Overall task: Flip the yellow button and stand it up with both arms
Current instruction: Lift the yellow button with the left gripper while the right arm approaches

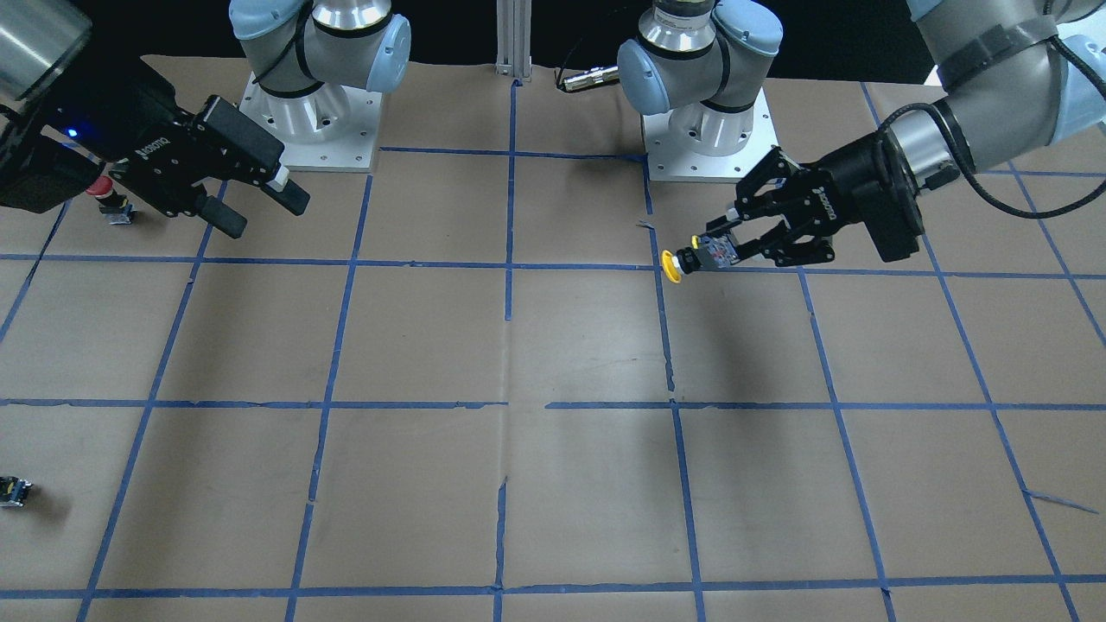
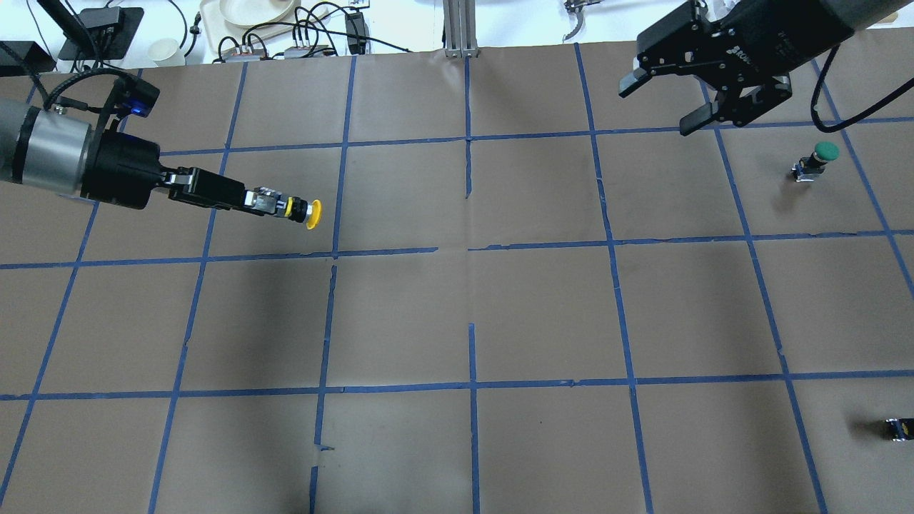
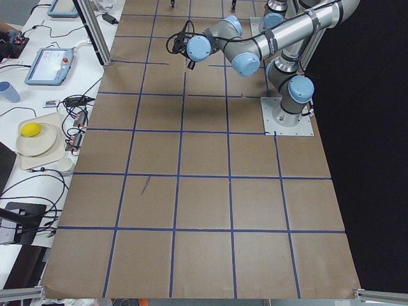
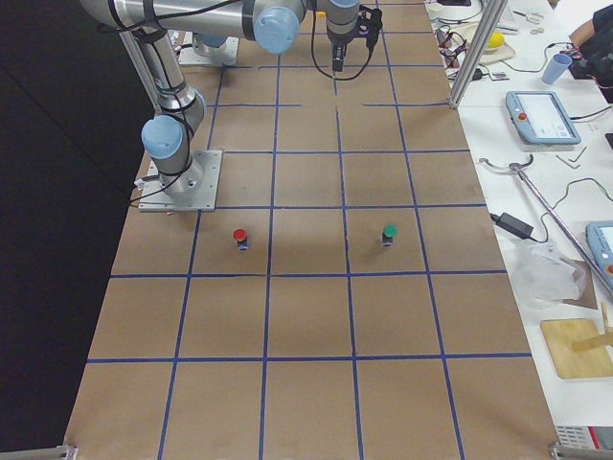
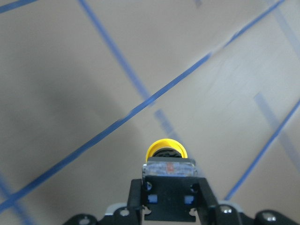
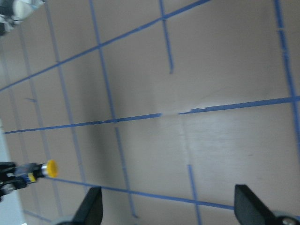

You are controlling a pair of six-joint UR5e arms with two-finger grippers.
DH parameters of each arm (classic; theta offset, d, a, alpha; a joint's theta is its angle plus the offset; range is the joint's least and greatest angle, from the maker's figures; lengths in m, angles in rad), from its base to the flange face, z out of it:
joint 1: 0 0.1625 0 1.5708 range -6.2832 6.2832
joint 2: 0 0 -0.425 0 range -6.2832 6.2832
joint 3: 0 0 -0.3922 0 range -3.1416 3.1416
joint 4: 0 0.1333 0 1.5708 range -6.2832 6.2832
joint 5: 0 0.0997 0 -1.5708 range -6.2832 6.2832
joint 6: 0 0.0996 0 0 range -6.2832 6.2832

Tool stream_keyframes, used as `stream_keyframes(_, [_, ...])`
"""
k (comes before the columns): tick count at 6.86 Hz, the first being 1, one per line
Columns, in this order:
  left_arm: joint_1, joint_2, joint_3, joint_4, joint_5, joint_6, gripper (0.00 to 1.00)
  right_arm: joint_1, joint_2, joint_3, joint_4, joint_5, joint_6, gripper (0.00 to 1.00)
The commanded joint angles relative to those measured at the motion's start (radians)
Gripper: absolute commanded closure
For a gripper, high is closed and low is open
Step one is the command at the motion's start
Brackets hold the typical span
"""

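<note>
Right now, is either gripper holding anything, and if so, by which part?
The left gripper holds the yellow button by its boxy body, with the yellow cap pointing away from it. The right gripper is open and empty.

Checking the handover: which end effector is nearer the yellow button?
Left. The left end effector grips the yellow button by its body; the right end effector hangs open, well apart from it.

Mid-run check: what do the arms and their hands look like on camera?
The left arm and right arm are silver tubes with light-blue joint caps. The left hand and right hand are black, two-fingered, with white lettering. A black cable loops by the left wrist.
</note>
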Motion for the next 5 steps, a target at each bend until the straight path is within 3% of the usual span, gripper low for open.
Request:
stream_keyframes(1, [-0.086, 0.058, -0.006, -0.087, -0.259, -0.161, 0.97, -0.003, -0.007, 0.112, 0.032, 0.406, -0.041, 0.0])
stream_keyframes(2, [-0.146, 0.077, -0.006, -0.087, -0.368, -0.236, 0.98, 0.047, -0.015, 0.168, 0.027, 0.573, -0.043, 0.0])
stream_keyframes(5, [-0.234, 0.089, -0.025, -0.09, -0.627, -0.343, 0.99, 0.114, -0.047, 0.245, 0.044, 0.601, -0.02, 0.0])
